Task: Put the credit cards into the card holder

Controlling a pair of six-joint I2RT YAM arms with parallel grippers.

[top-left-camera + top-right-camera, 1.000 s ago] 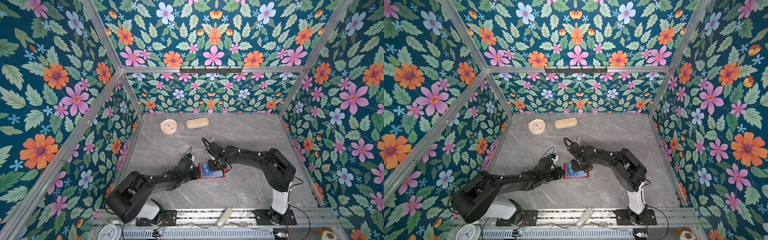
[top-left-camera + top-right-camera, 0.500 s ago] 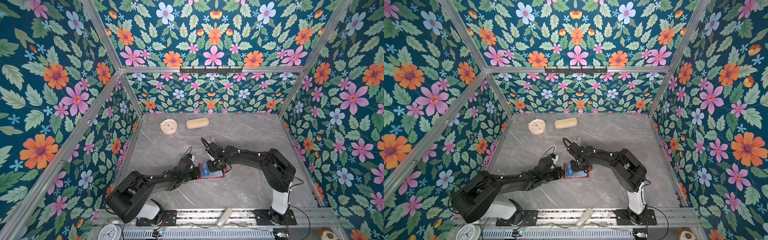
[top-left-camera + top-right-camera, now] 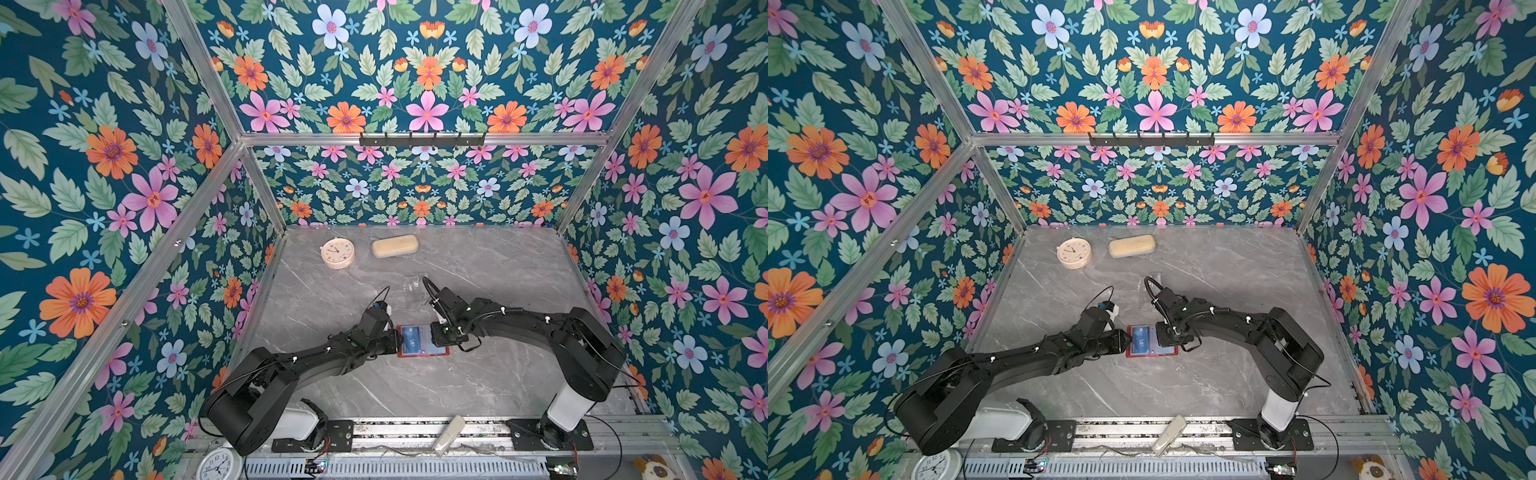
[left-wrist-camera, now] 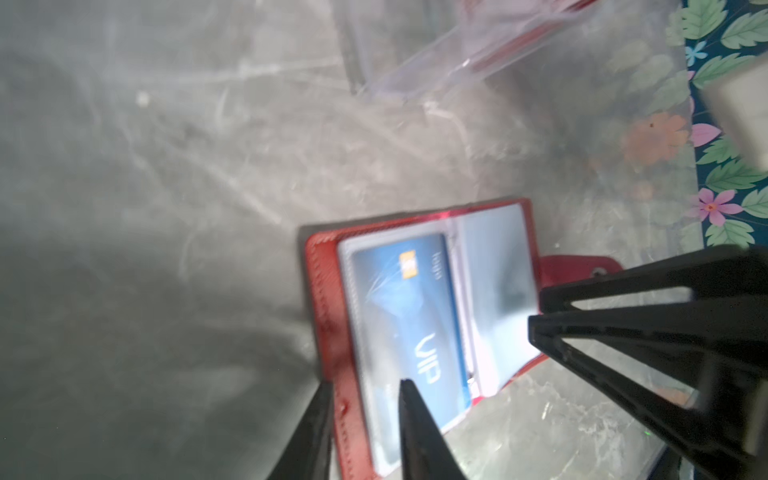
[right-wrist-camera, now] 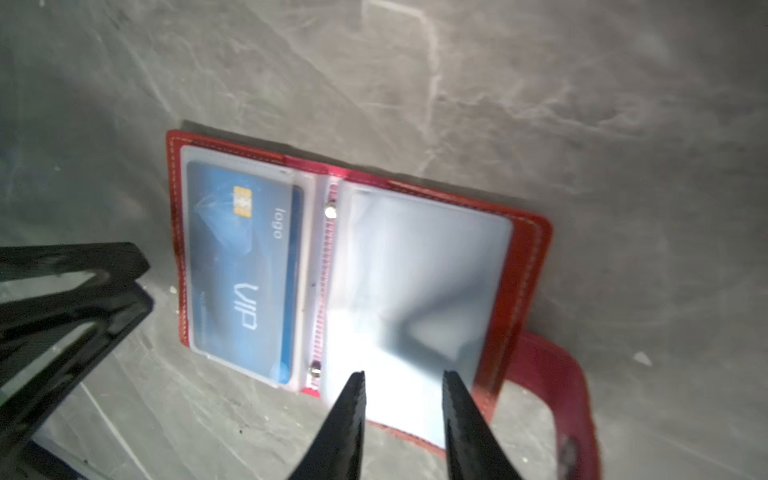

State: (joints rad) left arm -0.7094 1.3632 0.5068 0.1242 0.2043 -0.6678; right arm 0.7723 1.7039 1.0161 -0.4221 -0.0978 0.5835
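The card holder, a red one, was laid open and flat on the grey marbled table, between the two arms in both top views. A blue credit card with white "VIP" lettering and a gold chip was seen tucked in a clear sleeve on one half of the holder; the sleeve on the other half was washed out by glare in the right wrist view. The left pincer was held at the outer edge of the card's half, its jaws released and slightly parted, with the stitched red border seen in the gap between them. The right pincer was poised at the edge of the glare-washed sleeve, its jaws likewise parted and nothing clamped between them. A crumpled clear plastic pouch was left just beyond the holder; something reddish in it was too blurred to be told. A round pink clock and a beige case were placed near the back wall, well apart from the holder.
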